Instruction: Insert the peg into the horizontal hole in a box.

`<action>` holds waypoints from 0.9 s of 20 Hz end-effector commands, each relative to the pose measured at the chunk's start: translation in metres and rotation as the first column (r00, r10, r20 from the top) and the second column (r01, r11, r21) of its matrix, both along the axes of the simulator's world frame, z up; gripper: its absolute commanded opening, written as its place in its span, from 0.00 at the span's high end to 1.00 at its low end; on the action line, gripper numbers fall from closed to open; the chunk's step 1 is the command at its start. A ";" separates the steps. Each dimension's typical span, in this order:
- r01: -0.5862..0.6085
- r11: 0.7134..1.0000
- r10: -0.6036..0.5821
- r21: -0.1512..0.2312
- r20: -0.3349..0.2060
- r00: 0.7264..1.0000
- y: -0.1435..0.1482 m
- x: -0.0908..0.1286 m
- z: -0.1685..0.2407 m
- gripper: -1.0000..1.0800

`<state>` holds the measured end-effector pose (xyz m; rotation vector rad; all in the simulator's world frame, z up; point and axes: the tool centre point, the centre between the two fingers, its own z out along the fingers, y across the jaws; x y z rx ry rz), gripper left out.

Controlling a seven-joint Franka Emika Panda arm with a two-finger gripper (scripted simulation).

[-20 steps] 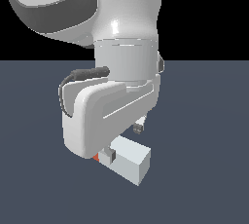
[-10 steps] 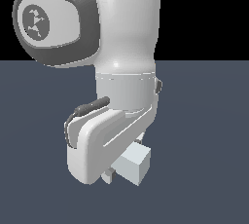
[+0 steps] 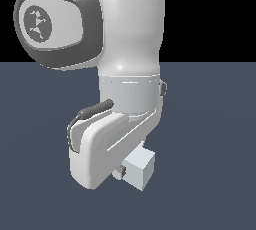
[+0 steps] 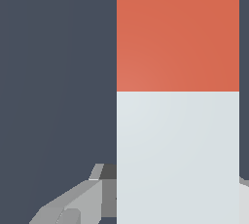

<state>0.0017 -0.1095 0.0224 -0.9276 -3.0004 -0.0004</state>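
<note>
The peg fills much of the wrist view, its red-orange part (image 4: pixel 178 33) joined to its white part (image 4: pixel 178 159). My gripper (image 4: pixel 178 203) straddles the white part. One grey finger (image 4: pixel 73 206) shows along one side and a sliver of the other finger (image 4: pixel 244 194) along the opposite side. The peg hides the contact faces, so whether the fingers press on it is unclear. In the exterior view only the peg's white end (image 3: pixel 138 170) sticks out below the hand (image 3: pixel 100 149). The box and its hole are out of view.
The robot's large white arm (image 3: pixel 130 39) blocks most of the exterior view. A dark blue-grey floor (image 3: pixel 215 149) surrounds the hand and the peg.
The arm has come down over the peg, mostly in the first half second. The red-orange part, visible under the hand one second ago, is now hidden in the exterior view. The peg's white end stays put.
</note>
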 end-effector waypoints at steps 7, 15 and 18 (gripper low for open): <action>0.023 1.000 -0.023 0.000 0.000 1.000 0.003 -0.001 0.002 1.00; 0.121 0.993 -0.121 0.000 0.000 0.993 0.016 -0.004 0.011 1.00; 0.178 0.984 -0.178 0.000 0.000 0.984 0.023 -0.006 0.016 1.00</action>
